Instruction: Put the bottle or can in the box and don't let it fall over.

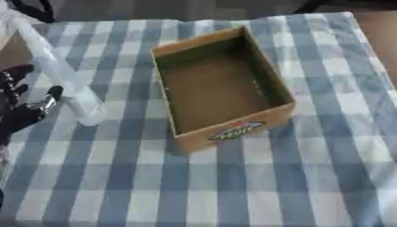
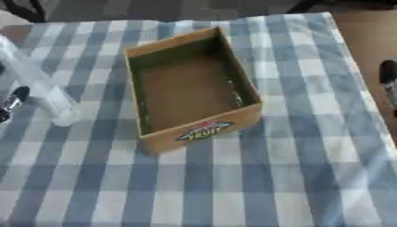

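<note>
A clear plastic bottle (image 1: 62, 77) stands on the checked cloth at the left, and it appears to lean toward the upper left. My black left hand (image 1: 21, 108) sits just left of it at the view's edge. One silver-tipped finger (image 1: 51, 95) reaches the bottle's side, and none curls round it. An open cardboard box (image 1: 221, 86) with a fruit label on its near wall lies in the middle, with nothing inside. Only a dark sliver of my right hand (image 2: 388, 75) shows at the right edge, over the bare wood.
The blue and white checked cloth (image 1: 232, 186) covers the table, with bare wooden tabletop (image 2: 372, 40) beyond its right edge. Dark floor and furniture legs show along the far edge.
</note>
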`<move>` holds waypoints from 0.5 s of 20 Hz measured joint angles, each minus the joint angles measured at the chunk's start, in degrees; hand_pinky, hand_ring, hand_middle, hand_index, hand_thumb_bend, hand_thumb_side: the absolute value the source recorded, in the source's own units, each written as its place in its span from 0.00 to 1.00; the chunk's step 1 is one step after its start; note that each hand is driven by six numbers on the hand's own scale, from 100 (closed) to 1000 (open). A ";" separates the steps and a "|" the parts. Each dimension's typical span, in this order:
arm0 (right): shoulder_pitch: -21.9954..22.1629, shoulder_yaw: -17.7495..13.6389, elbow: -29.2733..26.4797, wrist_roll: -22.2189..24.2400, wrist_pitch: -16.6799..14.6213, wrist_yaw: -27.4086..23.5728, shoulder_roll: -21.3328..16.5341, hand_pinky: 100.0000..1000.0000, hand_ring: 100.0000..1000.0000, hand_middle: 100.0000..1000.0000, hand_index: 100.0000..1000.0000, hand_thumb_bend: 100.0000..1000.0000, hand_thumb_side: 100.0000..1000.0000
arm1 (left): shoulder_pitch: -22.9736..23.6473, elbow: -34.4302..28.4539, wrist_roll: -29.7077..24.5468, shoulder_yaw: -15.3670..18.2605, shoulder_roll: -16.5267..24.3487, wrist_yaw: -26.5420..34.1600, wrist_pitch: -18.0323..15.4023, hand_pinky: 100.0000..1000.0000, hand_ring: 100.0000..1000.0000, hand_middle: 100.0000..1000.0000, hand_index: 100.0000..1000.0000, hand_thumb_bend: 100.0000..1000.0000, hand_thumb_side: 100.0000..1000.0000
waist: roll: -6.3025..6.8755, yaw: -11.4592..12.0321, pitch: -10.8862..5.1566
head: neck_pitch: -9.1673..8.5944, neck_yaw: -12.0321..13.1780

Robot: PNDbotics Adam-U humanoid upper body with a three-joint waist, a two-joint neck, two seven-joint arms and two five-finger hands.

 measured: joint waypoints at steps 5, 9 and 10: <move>0.01 -0.13 0.00 -0.04 0.02 0.00 0.00 0.72 0.67 0.85 0.73 0.22 0.10 | -1.98 0.74 0.83 -0.19 0.69 0.49 0.63 1.00 1.00 0.80 0.77 0.47 0.01 | 0.02 -0.06 0.04 | -0.16 -0.13; 0.02 -0.14 0.00 -0.04 0.02 0.00 0.00 0.72 0.67 0.85 0.73 0.22 0.10 | -3.51 2.23 1.10 -0.46 1.02 1.40 0.91 1.00 1.00 0.80 0.77 0.47 0.05 | 0.01 -0.15 0.06 | -0.17 -0.46; 0.02 -0.14 0.00 -0.04 0.02 0.00 0.00 0.72 0.67 0.85 0.73 0.22 0.10 | -3.93 2.71 1.09 -0.65 1.03 1.65 0.92 1.00 1.00 0.80 0.77 0.47 0.05 | -0.01 -0.17 0.06 | -0.17 -0.57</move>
